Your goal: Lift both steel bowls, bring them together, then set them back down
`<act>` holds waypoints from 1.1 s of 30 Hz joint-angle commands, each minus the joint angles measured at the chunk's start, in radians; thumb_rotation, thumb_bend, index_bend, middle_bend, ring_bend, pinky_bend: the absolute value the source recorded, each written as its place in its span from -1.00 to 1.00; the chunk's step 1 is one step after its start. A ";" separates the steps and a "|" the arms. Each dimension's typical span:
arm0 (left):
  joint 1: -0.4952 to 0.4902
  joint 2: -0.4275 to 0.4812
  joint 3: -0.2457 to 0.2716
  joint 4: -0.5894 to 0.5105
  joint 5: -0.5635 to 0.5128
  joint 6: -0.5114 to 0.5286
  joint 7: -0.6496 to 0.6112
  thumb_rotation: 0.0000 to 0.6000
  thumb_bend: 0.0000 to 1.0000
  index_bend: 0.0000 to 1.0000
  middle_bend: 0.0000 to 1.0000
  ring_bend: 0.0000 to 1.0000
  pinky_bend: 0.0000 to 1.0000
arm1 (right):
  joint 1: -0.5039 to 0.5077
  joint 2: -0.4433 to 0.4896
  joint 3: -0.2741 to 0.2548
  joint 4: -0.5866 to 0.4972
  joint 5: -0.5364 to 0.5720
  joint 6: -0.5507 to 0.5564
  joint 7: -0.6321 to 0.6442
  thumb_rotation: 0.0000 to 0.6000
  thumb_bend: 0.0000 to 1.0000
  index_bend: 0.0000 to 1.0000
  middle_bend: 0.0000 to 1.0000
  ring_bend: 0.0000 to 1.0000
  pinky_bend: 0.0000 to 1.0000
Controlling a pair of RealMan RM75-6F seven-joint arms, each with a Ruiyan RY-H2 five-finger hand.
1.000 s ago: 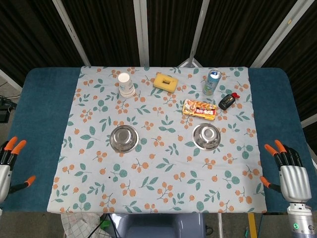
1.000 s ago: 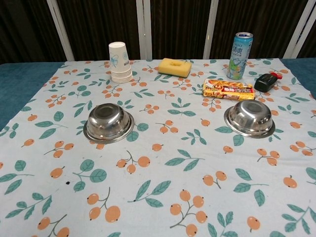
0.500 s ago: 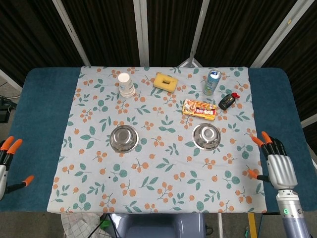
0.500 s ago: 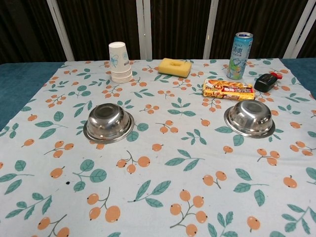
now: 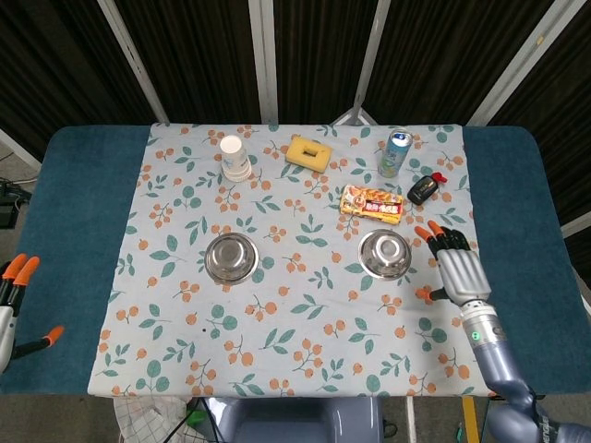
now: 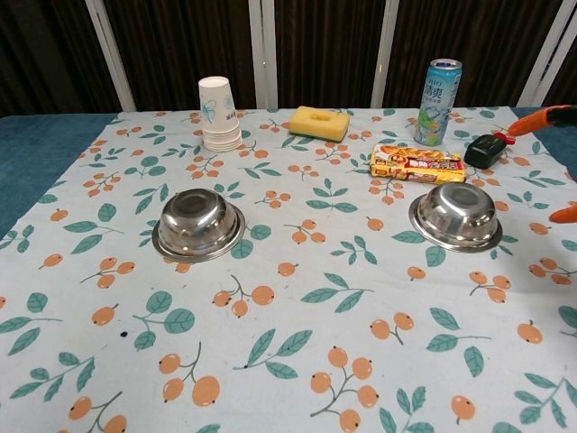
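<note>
Two shiny steel bowls sit rim-down on the tablecloth [image 5: 305,369], a pale fabric printed w/ orange berries and teal leaves, laid over a dark blue tabletop. The left bowl [image 5: 230,257] and right bowl [image 5: 384,254] are well apart, both round w/ a flat flared rim and a mirror-ish outside; neither is touched by anything.

The right hand [image 5: 456,266] hangs just beside the right bowl, on its outer side: silver-grey metal palm, dark fingers w/ orange tips, spread apart and holding nothing. In the chest view only its orange fingertips [image 6: 544,117] poke in at the right edge. The left hand [image 5: 11,300] is way off at the left edge of the head view, over the blue part, well apart from the left bowl. Fingers spread too, thumb sticking out, nothing in it.

Back row of stuff: a stack of white paper cups [image 5: 235,158], a yellow rectangular sponge [image 5: 307,152] w/ a dent in the middle, a tall blue-green drink can [image 5: 394,153], a flat glossy snack pack [image 5: 371,204] in red/yellow just behind the right bowl, and a small black gadget [image 5: 424,189] w/ a red bit, beside the pack.
</note>
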 commanded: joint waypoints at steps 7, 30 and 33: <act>-0.001 -0.014 -0.009 0.001 -0.019 0.000 0.031 1.00 -1.00 -0.87 -1.00 -1.00 -0.80 | 0.167 -0.129 0.037 0.088 0.251 -0.091 -0.182 1.00 -0.88 -0.71 -1.00 -0.93 -0.88; -0.006 -0.041 -0.018 0.011 -0.039 -0.002 0.079 1.00 -1.00 -0.87 -1.00 -1.00 -0.80 | 0.303 -0.262 -0.011 0.304 0.429 -0.161 -0.236 1.00 -0.88 -0.69 -1.00 -0.72 -0.76; -0.008 -0.047 -0.020 0.014 -0.044 -0.005 0.082 1.00 -1.00 -0.87 -1.00 -1.00 -0.80 | 0.307 -0.272 -0.019 0.318 0.423 -0.157 -0.230 1.00 -0.88 -0.69 -1.00 -0.70 -0.74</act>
